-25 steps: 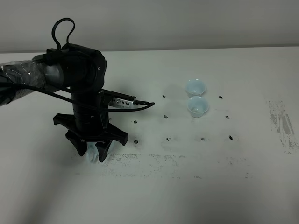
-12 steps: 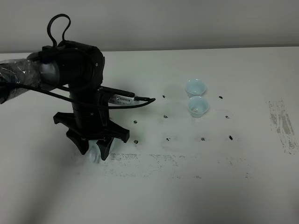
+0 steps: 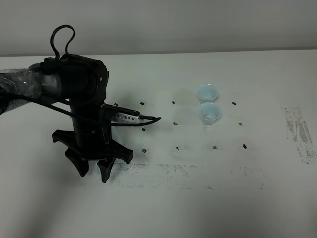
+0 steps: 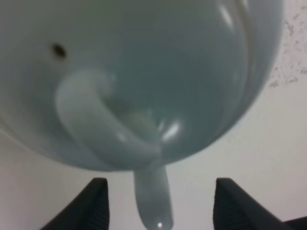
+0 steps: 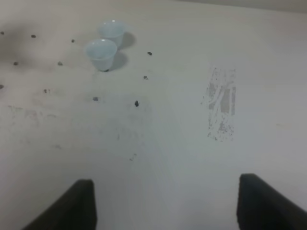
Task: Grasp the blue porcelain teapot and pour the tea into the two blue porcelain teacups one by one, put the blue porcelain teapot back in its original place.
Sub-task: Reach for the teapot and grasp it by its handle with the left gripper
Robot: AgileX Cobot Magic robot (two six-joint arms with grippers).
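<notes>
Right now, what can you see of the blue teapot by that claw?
The blue porcelain teapot fills the left wrist view: a round, pale sky-blue, glossy body bearing one small dark hole. Its loop handle curves toward the camera, and its lower end lies between the left gripper's dark fingertips with gaps on both sides. White table shows beside it. Spout and lid cannot be made out, and the left arm hides it from the high camera.

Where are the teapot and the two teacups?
teapot [image 4: 182,72]: left wrist view, on its glazed belly.
rear teacup [image 3: 207,92]: exterior high view, on its bowl.
front teacup [image 3: 209,113]: exterior high view, on its bowl.
</notes>
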